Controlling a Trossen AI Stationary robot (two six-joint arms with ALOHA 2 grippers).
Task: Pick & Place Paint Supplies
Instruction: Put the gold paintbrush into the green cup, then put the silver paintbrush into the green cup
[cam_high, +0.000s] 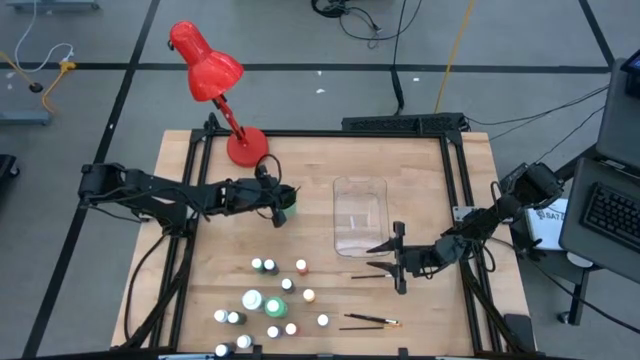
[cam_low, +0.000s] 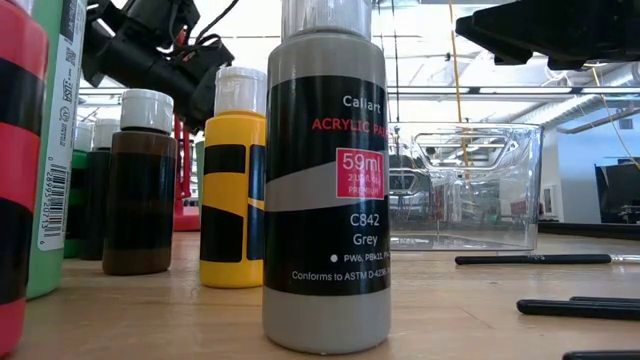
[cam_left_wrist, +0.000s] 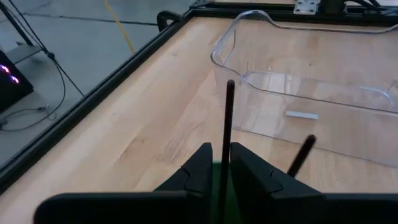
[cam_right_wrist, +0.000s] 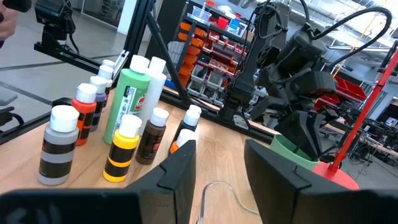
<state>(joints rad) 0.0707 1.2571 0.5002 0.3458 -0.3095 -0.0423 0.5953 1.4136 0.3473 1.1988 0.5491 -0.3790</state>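
My left gripper (cam_high: 281, 208) hovers left of the clear bin (cam_high: 360, 215), over a green cup (cam_right_wrist: 289, 146) beside the lamp base. In the left wrist view a thin dark brush handle (cam_left_wrist: 228, 118) rises from a narrow gap between its fingers. Green shows beside the handle, and a second handle (cam_left_wrist: 303, 155) slants close by. Several white-capped paint bottles (cam_high: 270, 300) stand upright near the front edge, a grey one (cam_low: 325, 200) nearest the low camera. Loose brushes (cam_high: 370, 321) lie flat on the table to their right. My right gripper (cam_high: 400, 258) stands open by the bin's near right corner, with nothing between its fingers. My left gripper has the upright brush handle (cam_left_wrist: 225, 163) in the narrow gap between its two fingers, which lie across it. A strip of green shows between the handle and one finger. I cannot tell whether the other finger (cam_left_wrist: 249, 171) touches the handle.
A red desk lamp (cam_high: 213, 72) stands at the far left, its base (cam_high: 246, 147) on the table. The clear bin sits at the middle. A black frame rail (cam_high: 330, 133) runs round the tabletop, with a power strip (cam_high: 405, 123) at the far edge. One more brush (cam_high: 365, 277) lies near my right gripper.
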